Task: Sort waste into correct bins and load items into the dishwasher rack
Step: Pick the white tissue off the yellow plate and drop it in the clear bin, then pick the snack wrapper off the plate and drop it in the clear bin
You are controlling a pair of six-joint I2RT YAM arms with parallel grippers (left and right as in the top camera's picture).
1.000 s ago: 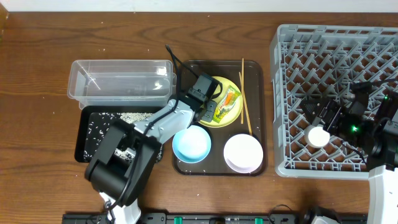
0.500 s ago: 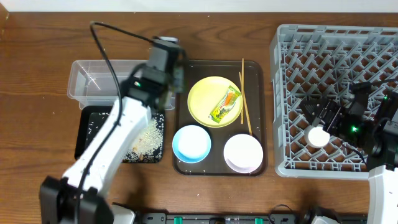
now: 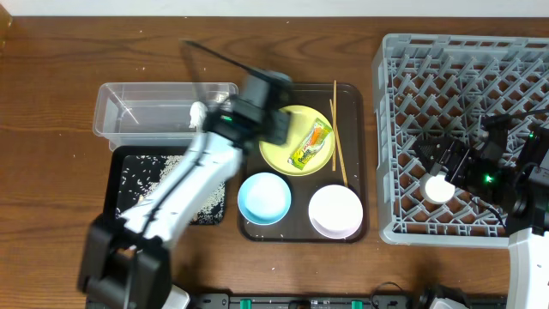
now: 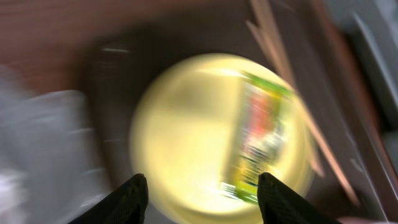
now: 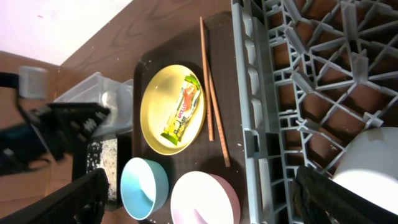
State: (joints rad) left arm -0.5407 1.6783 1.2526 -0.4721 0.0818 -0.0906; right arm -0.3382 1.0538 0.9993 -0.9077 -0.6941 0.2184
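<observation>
The yellow plate (image 3: 287, 129) lies in the brown serving tray (image 3: 353, 103) with the green and orange wrapper (image 3: 310, 144) on it. My left gripper (image 3: 268, 116) hovers, blurred, over the plate's left edge. In the left wrist view the plate (image 4: 186, 124) and wrapper (image 4: 261, 137) show past my open left gripper (image 4: 205, 199), nothing between its fingers. Two chopsticks (image 3: 337, 129) lie right of the plate. A blue bowl (image 3: 264, 197) and a white-pink bowl (image 3: 335, 210) sit at the tray's front. My right gripper (image 3: 442, 167) stands open over the rack (image 3: 467, 77), beside the white cup (image 3: 438, 188).
The clear tub (image 3: 163, 110) stands left of the serving tray. In front of it sits the black tray (image 3: 129, 184), strewn with whitish rice scraps (image 3: 184, 193). The right wrist view takes in the plate (image 5: 163, 102), both bowls and the rack's wall (image 5: 249, 93).
My left arm swung from the plate out over the bins and back to the plate, its jaws going from shut to open. A white item now lies in the clear tub. The right arm stayed put.
</observation>
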